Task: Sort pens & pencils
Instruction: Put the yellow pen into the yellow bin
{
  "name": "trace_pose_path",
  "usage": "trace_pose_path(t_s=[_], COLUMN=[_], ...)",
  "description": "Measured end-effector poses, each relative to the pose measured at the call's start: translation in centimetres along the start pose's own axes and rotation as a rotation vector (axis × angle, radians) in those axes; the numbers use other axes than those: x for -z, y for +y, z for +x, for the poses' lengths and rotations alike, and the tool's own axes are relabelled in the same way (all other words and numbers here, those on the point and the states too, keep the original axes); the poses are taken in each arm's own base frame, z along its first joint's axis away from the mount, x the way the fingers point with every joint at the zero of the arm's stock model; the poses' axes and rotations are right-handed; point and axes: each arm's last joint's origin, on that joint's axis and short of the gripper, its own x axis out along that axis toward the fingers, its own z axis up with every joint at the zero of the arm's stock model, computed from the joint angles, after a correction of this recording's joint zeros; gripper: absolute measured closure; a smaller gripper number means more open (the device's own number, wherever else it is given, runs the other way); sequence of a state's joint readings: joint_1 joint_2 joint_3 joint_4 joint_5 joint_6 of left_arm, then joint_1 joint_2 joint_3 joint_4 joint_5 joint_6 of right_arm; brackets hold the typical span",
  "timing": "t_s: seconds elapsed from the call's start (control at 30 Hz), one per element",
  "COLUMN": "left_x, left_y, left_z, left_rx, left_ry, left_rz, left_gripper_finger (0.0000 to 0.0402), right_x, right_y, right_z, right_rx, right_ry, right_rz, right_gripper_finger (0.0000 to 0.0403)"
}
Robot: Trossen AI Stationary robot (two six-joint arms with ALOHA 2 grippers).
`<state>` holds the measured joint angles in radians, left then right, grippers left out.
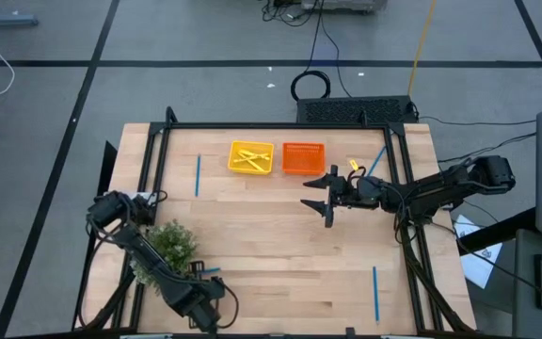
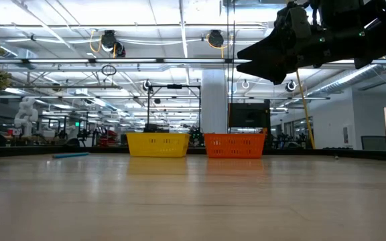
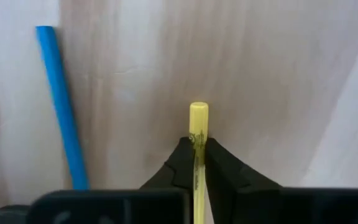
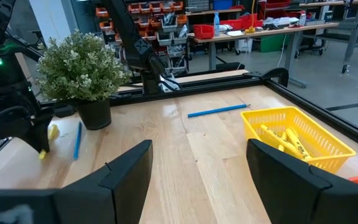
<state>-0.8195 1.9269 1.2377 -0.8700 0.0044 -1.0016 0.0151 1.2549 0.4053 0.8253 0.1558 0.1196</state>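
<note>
At the worktop's (image 1: pixel 280 245) near left corner, beside the plant (image 1: pixel 169 243), the left gripper (image 3: pixel 197 163) is bent low, its fingers (image 3: pixel 180 167) pinching a yellow pencil (image 3: pixel 198 124); a blue pen (image 3: pixel 61 102) lies just beside. The middle lies bare. The right gripper (image 4: pixel 194 171) hovers by the orange tray (image 1: pixel 303 157), fingers wide, holding nothing.

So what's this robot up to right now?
It is sorting pens and pencils into trays. The left gripper has closed on a yellow stick near the plant, with a blue stick beside it. The right gripper hangs open by the orange tray. The yellow tray already holds yellow sticks.
</note>
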Motion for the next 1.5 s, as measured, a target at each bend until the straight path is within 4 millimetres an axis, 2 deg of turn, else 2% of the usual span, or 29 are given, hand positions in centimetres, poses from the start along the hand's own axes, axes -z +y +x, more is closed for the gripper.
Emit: trace_pose_path(t_s=[0.3, 0.5, 0.63, 0.8, 0.97, 1.1, 1.17, 1.27, 1.37, 1.5], left_x=[-1.0, -2.3, -3.9, -6.8, -9.1, -9.6, -9.4, -9.1, -8.4, -7.0], left_y=[0.4, -0.2, -0.3, 0.8, 3.7, 7.5, 9.4, 12.0, 14.6, 17.5], left_z=[-0.2, -1.6, -3.6, -8.0, -14.1, -18.2, -19.5, -20.1, -19.4, -17.6], left_rx=[0.004, 0.034, 0.025, -0.131, -0.327, -0.378, -0.355, -0.279, -0.189, -0.112], left_ry=[-0.011, -0.070, -0.133, -0.265, -0.544, -0.757, -0.868, -1.046, -1.185, -1.205], left_rz=[-0.010, 0.028, 0.086, 0.204, 0.279, 0.236, 0.207, 0.194, 0.184, 0.119], left_gripper_finger=[0.0389, 0.0389, 0.0392, 0.0398, 0.0399, 0.0399, 0.0399, 0.0399, 0.0400, 0.0400], right_x=[0.0, 0.0, 0.0, 0.0, 0.0, 0.1, 0.2, 0.1, 0.1, 0.1], right_y=[0.0, 0.0, 0.0, 0.0, 0.0, 0.0, 0.0, 0.0, 0.0, 0.0], right_z=[0.0, 0.0, 0.0, 0.0, 0.0, 0.0, 0.0, 0.0, 0.0, 0.0], right_rx=[0.000, 0.000, 0.000, 0.000, 0.000, 0.002, 0.002, 0.002, 0.002, 0.002], right_ry=[0.000, 0.000, 0.000, 0.000, 0.003, 0.014, 0.015, 0.015, 0.015, 0.015], right_rz=[0.000, 0.000, 0.000, 0.000, 0.000, 0.012, 0.011, 0.000, -0.001, -0.003], right_gripper_finger=[0.0154, 0.0154, 0.0154, 0.0154, 0.0154, 0.0154, 0.0154, 0.0154, 0.0154, 0.0154])
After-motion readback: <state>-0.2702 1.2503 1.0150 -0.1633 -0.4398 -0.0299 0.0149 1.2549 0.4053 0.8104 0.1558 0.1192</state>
